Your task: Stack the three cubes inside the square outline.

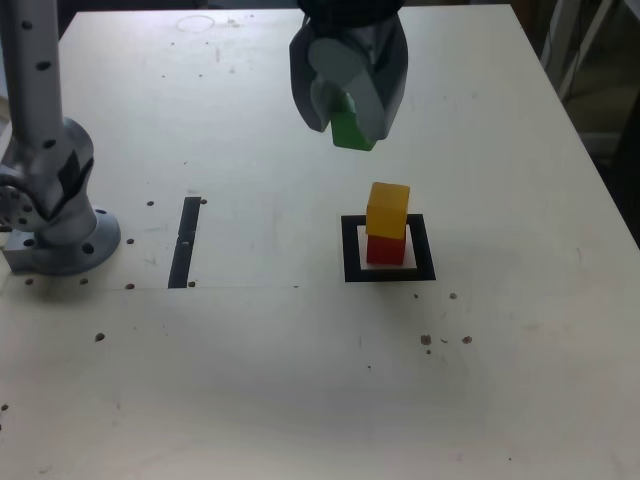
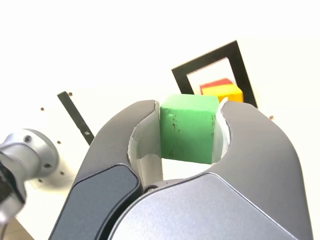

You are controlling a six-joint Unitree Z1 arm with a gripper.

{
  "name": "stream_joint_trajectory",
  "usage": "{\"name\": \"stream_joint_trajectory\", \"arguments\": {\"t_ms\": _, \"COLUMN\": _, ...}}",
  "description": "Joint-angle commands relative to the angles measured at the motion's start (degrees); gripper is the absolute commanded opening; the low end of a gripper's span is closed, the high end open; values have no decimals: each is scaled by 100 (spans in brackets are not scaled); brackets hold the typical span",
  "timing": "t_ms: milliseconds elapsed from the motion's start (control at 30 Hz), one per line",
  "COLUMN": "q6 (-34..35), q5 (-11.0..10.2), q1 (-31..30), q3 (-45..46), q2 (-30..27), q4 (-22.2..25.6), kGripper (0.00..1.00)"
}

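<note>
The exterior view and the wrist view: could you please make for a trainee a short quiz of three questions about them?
1. True or false: the red cube sits on top of the yellow cube.
2. Fill in: the cube held between the jaws is ____.
3. In the exterior view, where is the thin black strip relative to the square outline? A) to its left B) to its right C) inside it

Key: 1 false; 2 green; 3 A

Tabletop washed out in wrist view; exterior view dimmer.
</note>
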State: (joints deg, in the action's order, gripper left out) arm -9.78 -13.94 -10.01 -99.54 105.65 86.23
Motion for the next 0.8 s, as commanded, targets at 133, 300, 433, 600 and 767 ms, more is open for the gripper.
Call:
{"name": "stream_joint_trajectory", "arguments": {"t_ms": 133, "q6": 502, "q5": 153, "q1": -361, "q3": -150, "q2": 266, "q4": 95, "kGripper": 24}}
{"name": "stream_joint_trajectory", "arguments": {"t_ms": 300, "q6": 761, "q5": 157, "q1": -604, "q3": -448, "q2": 635, "q4": 299, "kGripper": 24}}
{"name": "stream_joint_trajectory", "arguments": {"t_ms": 433, "q6": 791, "q5": 116, "q1": -672, "q3": -626, "q2": 914, "q4": 358, "kGripper": 24}}
{"name": "stream_joint_trajectory", "arguments": {"t_ms": 600, "q6": 728, "q5": -17, "q1": -648, "q3": -706, "q2": 1099, "q4": 371, "kGripper": 24}}
{"name": "stream_joint_trajectory", "arguments": {"t_ms": 767, "q6": 655, "q5": -66, "q1": -548, "q3": -712, "q2": 1115, "q4": 374, "kGripper": 24}}
